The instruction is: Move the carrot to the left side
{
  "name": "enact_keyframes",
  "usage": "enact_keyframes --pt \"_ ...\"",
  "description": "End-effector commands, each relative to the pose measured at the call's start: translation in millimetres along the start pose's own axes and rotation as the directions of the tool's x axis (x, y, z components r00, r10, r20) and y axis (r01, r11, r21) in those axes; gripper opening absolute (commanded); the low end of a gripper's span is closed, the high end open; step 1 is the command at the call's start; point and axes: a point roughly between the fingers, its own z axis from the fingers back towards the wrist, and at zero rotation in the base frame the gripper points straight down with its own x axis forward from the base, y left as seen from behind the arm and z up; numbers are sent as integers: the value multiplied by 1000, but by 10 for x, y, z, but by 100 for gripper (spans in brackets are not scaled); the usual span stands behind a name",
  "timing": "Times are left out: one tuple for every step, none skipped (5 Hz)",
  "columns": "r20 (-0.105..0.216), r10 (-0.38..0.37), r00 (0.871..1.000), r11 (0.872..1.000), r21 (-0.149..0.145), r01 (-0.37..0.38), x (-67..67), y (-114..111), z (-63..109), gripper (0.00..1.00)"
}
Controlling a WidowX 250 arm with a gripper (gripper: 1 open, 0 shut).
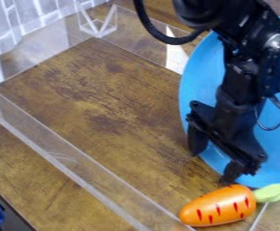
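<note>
Hung open-jawed and pointing down just above the carrot (219, 207), which lay near the front right of the table (94, 99), beside the plate (215, 81). Probably best lowered straight over the orange body, jaws astride its narrow width, then closed firmly before carrying left.

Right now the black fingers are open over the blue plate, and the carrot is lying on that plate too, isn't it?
Not quite. The fingers are open in front of the blue plate, but the camera view shows the carrot lying on the wooden table, just beyond the plate's lower edge, below the fingers.
</note>
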Motion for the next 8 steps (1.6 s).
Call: enact_keyframes --pt "-29 -25 999 1000 -16 24 -35 -148 -88 100" --pt "-42 -16 999 1000 -24 15 -35 -134 -118 100" --pt "-56 -5 998 1000 -31 3 -42 -114 -145 100" --pt "-68 -44 997 998 -44 41 -119 -14 -168 100" --pt "-82 -83 993 995 -55 79 -195 88 -176 100" --pt "-99 -61 993 996 -63 55 -209 74 -171 100" --pt "-116 -34 993 997 -69 27 -222 78 -166 100" --pt "-145 -37 989 997 -78 26 -273 72 -160 0"
